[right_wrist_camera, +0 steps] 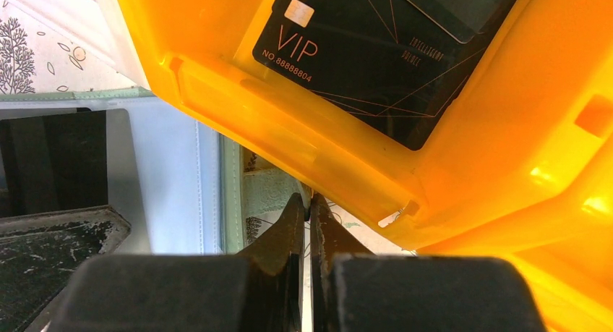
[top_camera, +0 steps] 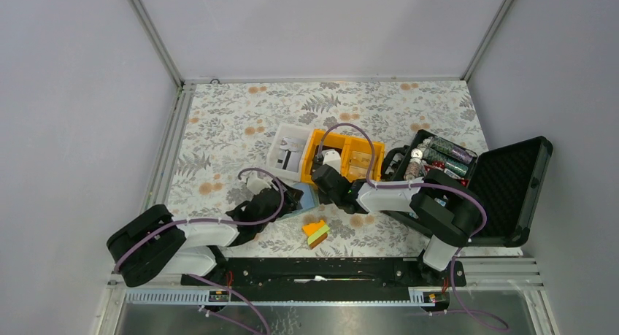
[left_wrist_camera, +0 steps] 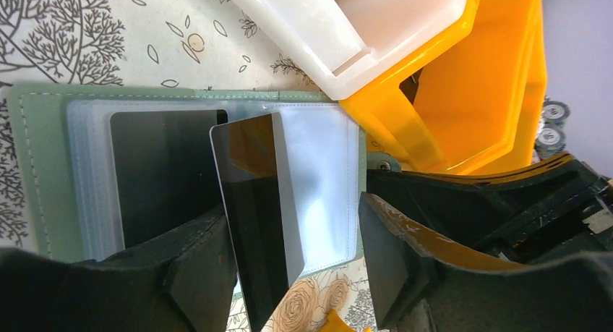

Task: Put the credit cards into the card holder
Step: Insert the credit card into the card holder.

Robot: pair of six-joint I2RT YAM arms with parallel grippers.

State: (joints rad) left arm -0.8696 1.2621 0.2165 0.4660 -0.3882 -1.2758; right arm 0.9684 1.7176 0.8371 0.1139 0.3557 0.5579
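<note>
— Looking down the left wrist, what do we have?

— We see the card holder [left_wrist_camera: 43, 166] lying open on the floral table [top_camera: 233, 123], just beside the orange bin [left_wrist_camera: 463, 93] and the white bin [left_wrist_camera: 347, 35]. A pocketed black card [left_wrist_camera: 163, 173] sits in one clear sleeve. A tilted black card [left_wrist_camera: 249, 223] lies askew beside it, one long edge under the next sleeve and its near end past the holder's edge.

— And the left gripper [left_wrist_camera: 293, 231]?

— Released. Its fingers stand apart on either side of the tilted card, and the right-hand one is clear of it. We cannot tell whether the other touches it.

— The right gripper [right_wrist_camera: 309, 209]?

— Clenched, tips pressed together beside the holder's green edge, under the orange bin's lip. We cannot tell whether anything thin is pinched there. A VIP card [right_wrist_camera: 376, 64] lies in that bin.
</note>
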